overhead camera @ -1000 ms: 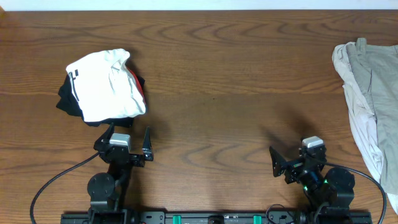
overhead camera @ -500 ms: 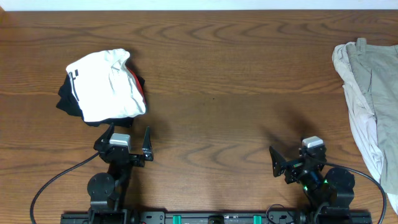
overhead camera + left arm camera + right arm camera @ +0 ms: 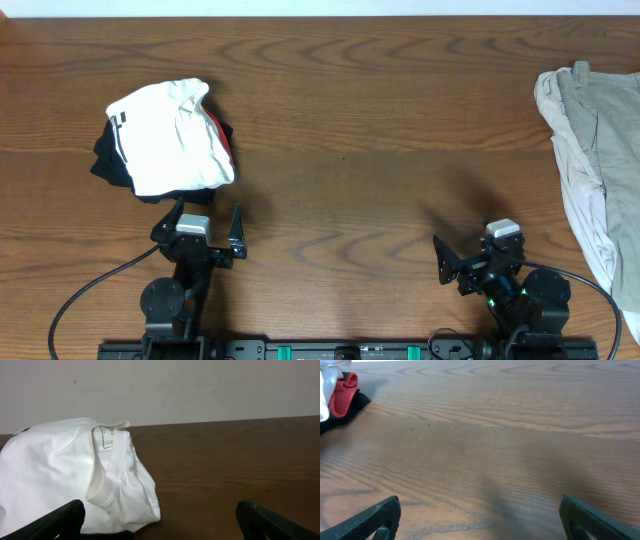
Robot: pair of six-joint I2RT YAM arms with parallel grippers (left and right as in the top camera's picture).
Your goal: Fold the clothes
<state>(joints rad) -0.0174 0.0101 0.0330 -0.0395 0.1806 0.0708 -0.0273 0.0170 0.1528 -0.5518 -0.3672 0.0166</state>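
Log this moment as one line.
left gripper: open, empty | right gripper: open, empty | crumpled white shirt atop dark clothes: unfolded | rumpled beige garment: far right

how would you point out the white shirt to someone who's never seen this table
On the wooden table, look at the left half, just beyond the left gripper. The white shirt is the crumpled top layer of the pile there, lying over a black garment and a red garment.
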